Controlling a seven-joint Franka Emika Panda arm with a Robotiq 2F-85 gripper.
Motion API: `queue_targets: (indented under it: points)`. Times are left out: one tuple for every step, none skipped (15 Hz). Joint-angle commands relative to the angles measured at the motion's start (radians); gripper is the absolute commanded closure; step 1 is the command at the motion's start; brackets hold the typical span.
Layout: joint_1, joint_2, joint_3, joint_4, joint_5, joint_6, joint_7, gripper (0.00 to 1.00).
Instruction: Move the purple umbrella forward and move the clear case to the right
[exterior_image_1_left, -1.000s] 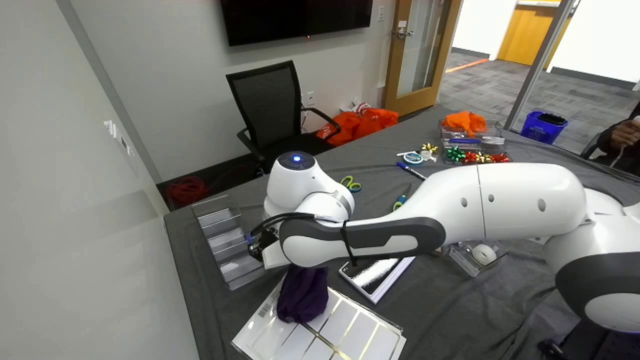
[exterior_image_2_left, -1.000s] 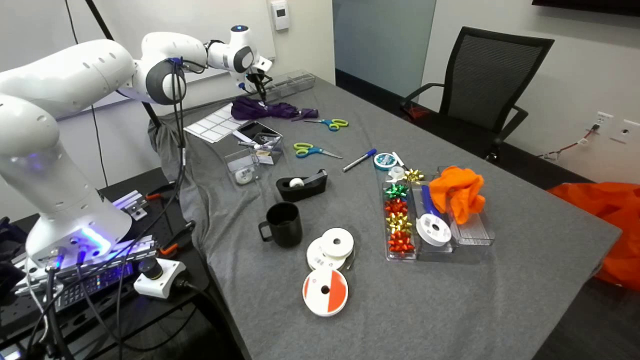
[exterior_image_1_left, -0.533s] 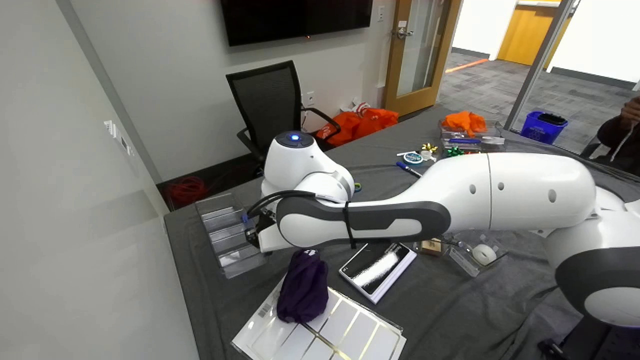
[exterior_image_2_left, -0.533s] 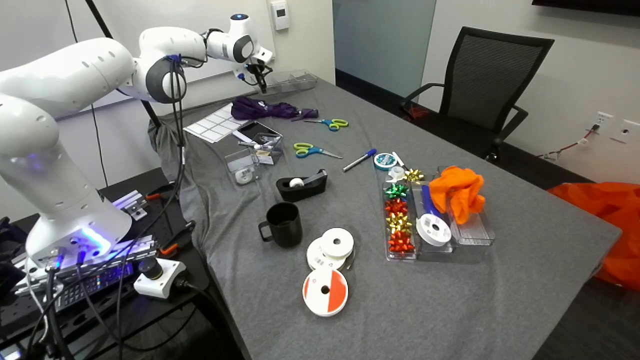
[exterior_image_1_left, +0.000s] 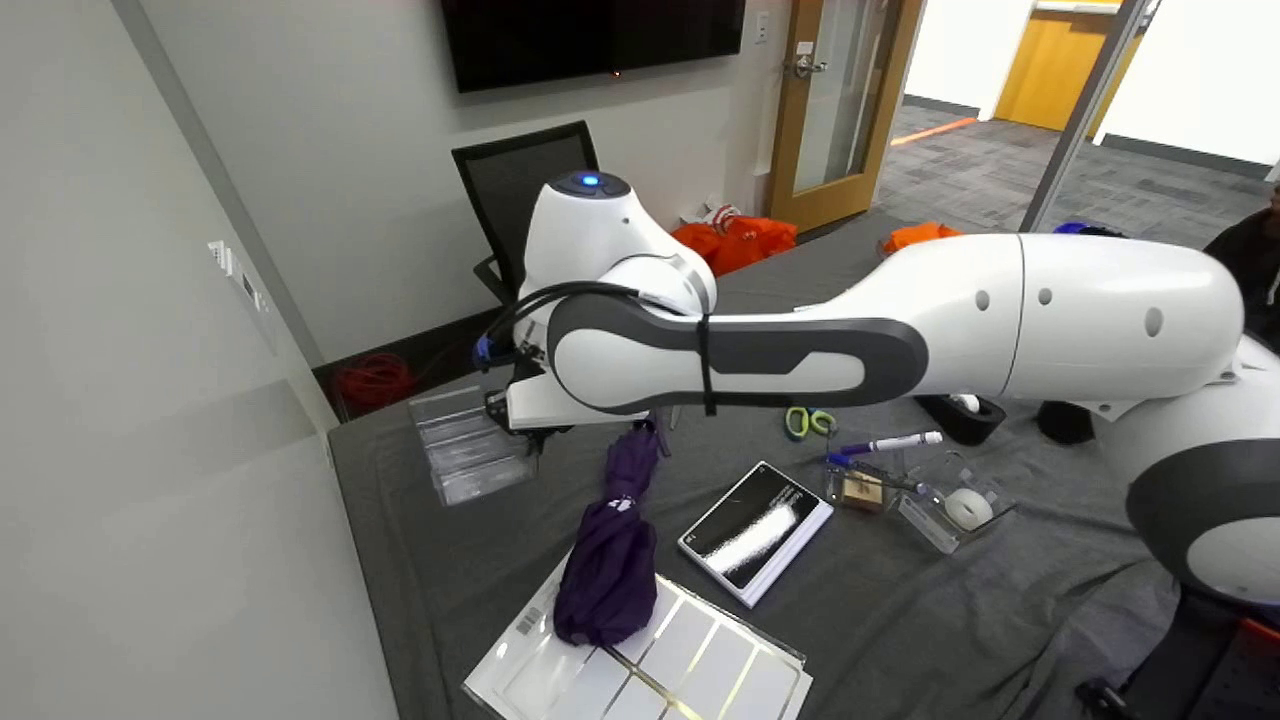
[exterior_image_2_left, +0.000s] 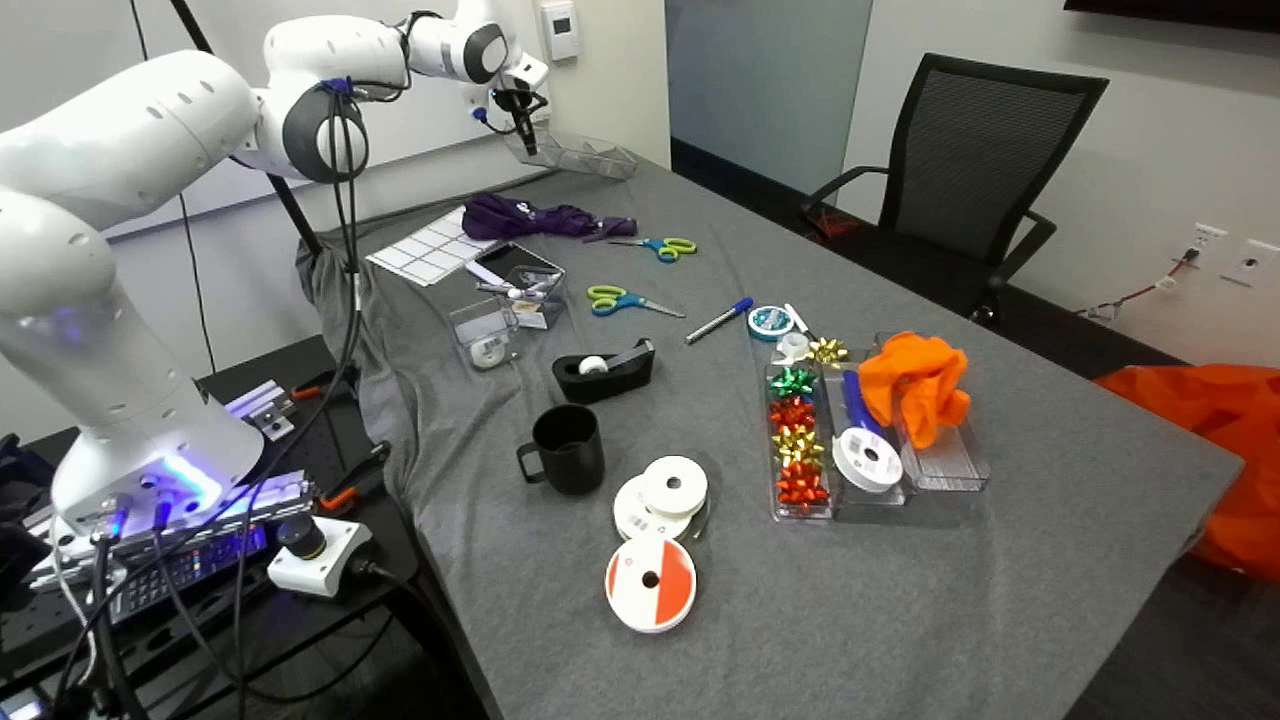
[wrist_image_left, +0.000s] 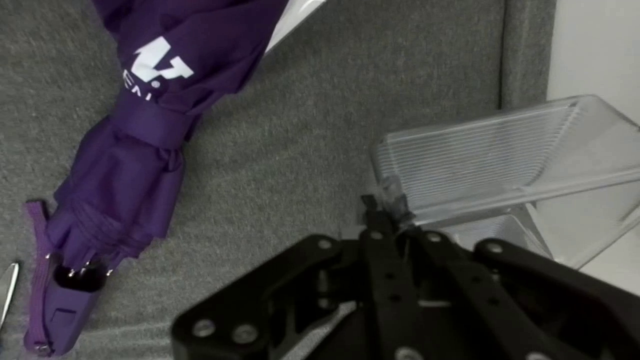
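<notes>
A shallow, ribbed-floored clear plastic case (wrist_image_left: 465, 160) is held by the black, two-fingered gripper (wrist_image_left: 391, 214): a thin wall near one end is pinched between the fingertips, and in the wrist view most of the case is spread toward two o'clock from them. In an exterior view the case (exterior_image_2_left: 590, 158) is seen tilted, its gripped end the higher — whether the low end touches the grey, cloth-covered table (exterior_image_2_left: 1060, 560) cannot be told. The folded, deep purple fabric umbrella (wrist_image_left: 145, 125) is not touched by the gripper; it is found between nine and ten o'clock from the fingertips in the wrist view, and in an exterior view its fuller end is laid over a flat white gridded sheet (exterior_image_1_left: 690, 660). The second step of the task, the shift of the case to the right, is judged to be in hand; the umbrella's step is presumed finished, though its place alone does not prove this. Next, a firm pinch is needed while the case is carried sideways, levelled, lowered and only then let go — whose right is meant is not shown. Because only one wall seems to be clamped, a slow carry, clear of the umbrella, is called for.
</notes>
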Motion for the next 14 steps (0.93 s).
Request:
queue_targets:
  points:
    - [-0.012,-0.071,-0.006,-0.052,-0.01,-0.115,-0.022,0.98]
    - [-0.015,-0.079,-0.009,-0.057,-0.019,-0.164,-0.046,0.98]
    - [-0.016,-0.083,-0.013,-0.058,-0.031,-0.202,-0.062,0.98]
    - [-0.019,-0.084,-0.019,-0.059,-0.047,-0.255,-0.091,0.98]
    - [-0.022,-0.085,-0.023,-0.057,-0.061,-0.295,-0.116,0.98]
    - [-0.023,-0.084,-0.029,-0.052,-0.077,-0.336,-0.147,0.98]
    - [-0.023,-0.084,-0.037,-0.049,-0.094,-0.37,-0.177,0.98]
    - [-0.023,-0.08,-0.044,-0.039,-0.112,-0.391,-0.212,0.98]
    - [-0.023,-0.077,-0.049,-0.032,-0.125,-0.407,-0.245,0.98]
    - [-0.024,-0.075,-0.054,-0.025,-0.138,-0.418,-0.276,0.98]
    - [-0.025,-0.073,-0.058,-0.019,-0.148,-0.424,-0.304,0.98]
    - [-0.025,-0.071,-0.061,-0.016,-0.156,-0.426,-0.327,0.98]
    - [-0.025,-0.071,-0.065,-0.014,-0.163,-0.43,-0.346,0.98]
    - [-0.025,-0.07,-0.067,-0.012,-0.17,-0.437,-0.369,0.98]
